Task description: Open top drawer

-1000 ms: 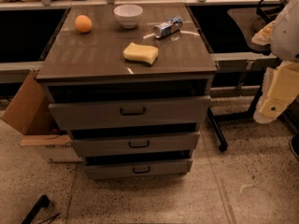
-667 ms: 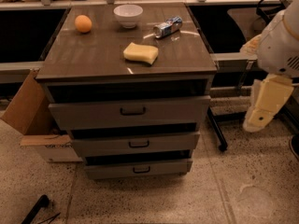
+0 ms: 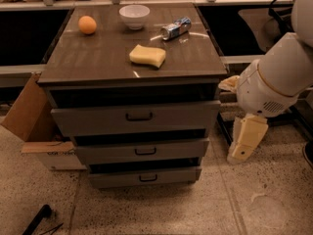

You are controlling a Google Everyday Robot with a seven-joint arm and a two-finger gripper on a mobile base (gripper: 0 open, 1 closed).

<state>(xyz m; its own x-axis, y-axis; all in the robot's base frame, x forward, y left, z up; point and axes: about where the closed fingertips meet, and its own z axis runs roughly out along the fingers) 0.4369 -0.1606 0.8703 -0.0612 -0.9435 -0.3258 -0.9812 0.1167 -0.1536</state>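
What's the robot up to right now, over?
Gripper hangs right of the cabinet, touching nothing. Top drawer not yet opened, handle untouched. Cardboard box at left, out of the way.

The pincer [image 3: 242, 153] hangs low, right of the top drawer [image 3: 137, 117] and apart from it. On the worktop [image 3: 98, 58] lie an orange [image 3: 87, 24], bowl [image 3: 134, 15], can [image 3: 176, 28] and sponge [image 3: 147, 56].

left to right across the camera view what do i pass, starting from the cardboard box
cardboard box → orange → white bowl → can → gripper, hanging right of the top drawer and slightly lower, apart from it
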